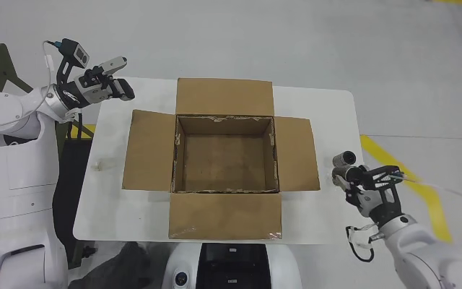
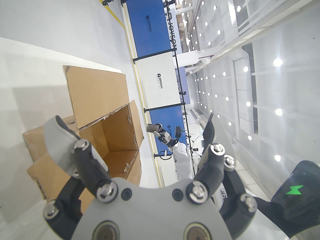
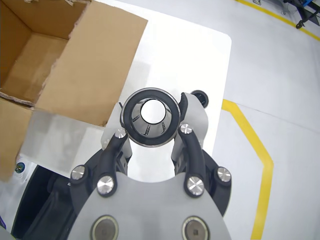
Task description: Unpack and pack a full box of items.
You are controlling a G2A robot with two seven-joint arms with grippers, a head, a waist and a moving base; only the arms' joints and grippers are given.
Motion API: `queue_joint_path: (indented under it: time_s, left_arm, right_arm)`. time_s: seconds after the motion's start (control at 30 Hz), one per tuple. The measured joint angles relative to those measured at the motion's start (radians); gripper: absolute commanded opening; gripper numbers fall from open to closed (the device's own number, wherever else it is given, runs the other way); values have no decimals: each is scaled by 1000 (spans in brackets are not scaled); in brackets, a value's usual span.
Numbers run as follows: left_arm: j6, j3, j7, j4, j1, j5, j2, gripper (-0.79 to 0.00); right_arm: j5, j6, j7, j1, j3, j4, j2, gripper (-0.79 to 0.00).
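right jaws grip metal sleeve (image 3: 150,133), left jaws wide

Industrial robotics test hall: yellow floor lines (image 3: 267,176), blue and white pegboard partitions (image 2: 140,21), high ceiling with rows of spotlights (image 2: 277,62), pale coated floor.

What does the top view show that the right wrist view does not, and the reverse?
Top view, not right wrist view: the left pincer, open, near the table's far left corner, and all four flaps of the box spread out. Right wrist view, not top view: the metal tube is hollow, seen end-on through its bore. Both: the open cardboard box, the white table, and the right pincer shut on the metal tube beside the box.
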Motion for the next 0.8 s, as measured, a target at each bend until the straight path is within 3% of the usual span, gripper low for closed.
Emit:
queue_joint_path:
  time_s: [0.37, 0.8]
  left_arm:
    - [0, 0, 0, 0, 0, 0, 0, 0]
    - [0, 0, 0, 0, 0, 0, 0, 0]
  right_arm:
    - [3, -4, 38, 143, -117, -8, 2, -785]
    - [-68, 5, 171, 395, -392, -6, -4, -785]
